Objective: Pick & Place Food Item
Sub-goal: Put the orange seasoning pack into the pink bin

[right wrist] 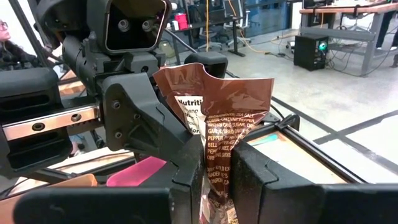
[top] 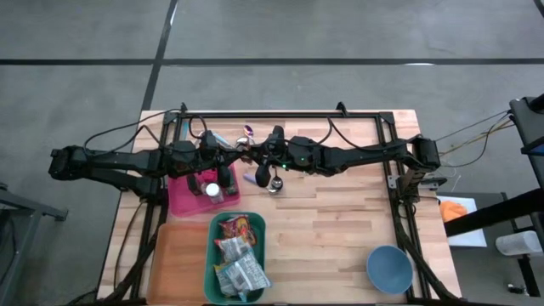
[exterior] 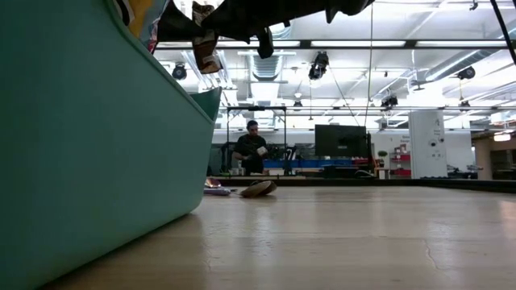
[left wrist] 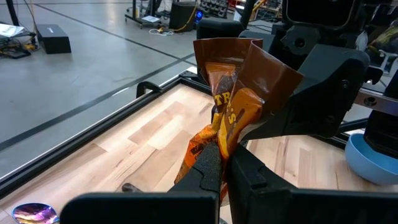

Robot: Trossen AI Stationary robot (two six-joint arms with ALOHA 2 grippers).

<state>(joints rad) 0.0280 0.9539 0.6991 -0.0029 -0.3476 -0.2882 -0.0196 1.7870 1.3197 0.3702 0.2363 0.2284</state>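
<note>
Even overhead light falls on the pale wooden table (top: pixel 340 212), leaving only soft, short shadows beneath the two dark arms. In the low view, long ceiling strip lights (exterior: pixel 355 43) glare white in a bright hall, and the teal plastic bin wall (exterior: pixel 89 145) looms blurred at the lens. Both wrist views are bright: the crinkled brown and orange foil snack bag (left wrist: pixel 233 106) shows glossy highlights just beyond the closed left gripper (left wrist: pixel 225 171), while the floor beyond softens slightly.
</note>
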